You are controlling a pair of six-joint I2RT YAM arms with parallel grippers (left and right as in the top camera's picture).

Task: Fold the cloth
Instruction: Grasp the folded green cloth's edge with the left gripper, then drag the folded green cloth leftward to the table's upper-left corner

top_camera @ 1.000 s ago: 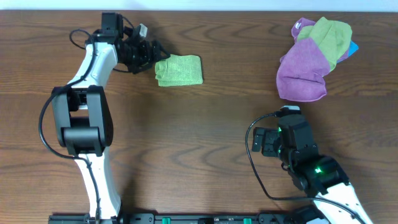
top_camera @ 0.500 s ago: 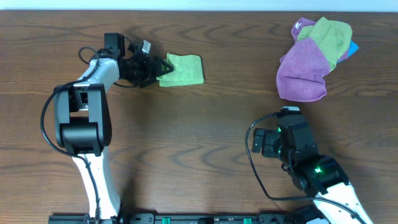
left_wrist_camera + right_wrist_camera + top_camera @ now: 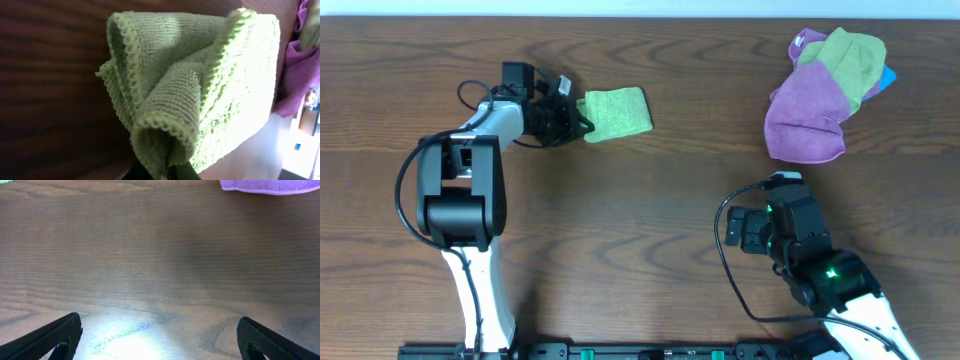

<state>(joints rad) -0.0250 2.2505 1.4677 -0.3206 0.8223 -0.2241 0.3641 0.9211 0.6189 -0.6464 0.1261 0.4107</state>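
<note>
Toward the far left of the table (image 3: 640, 200), pinches the cloth (image 3: 618, 112) at its left edge with the left gripper (image 3: 582, 122), jaws closed on a bunched fold. Lies as a small folded lime-green pad on the dark wood, roughly rectangular from overhead. Shows, from the left wrist, looped hem stitching curling into a rounded ridge that runs down into the grip at the bottom of the view, with the terry face of the pad spreading out behind. Holds the right gripper (image 3: 157, 322) well up over bare wood at the near right, jaws spread wide and touching nothing. Sits well apart from the purple cloth (image 3: 805, 120), heaped at the far right with a duller green cloth (image 3: 850, 55) draped over its top.
</note>
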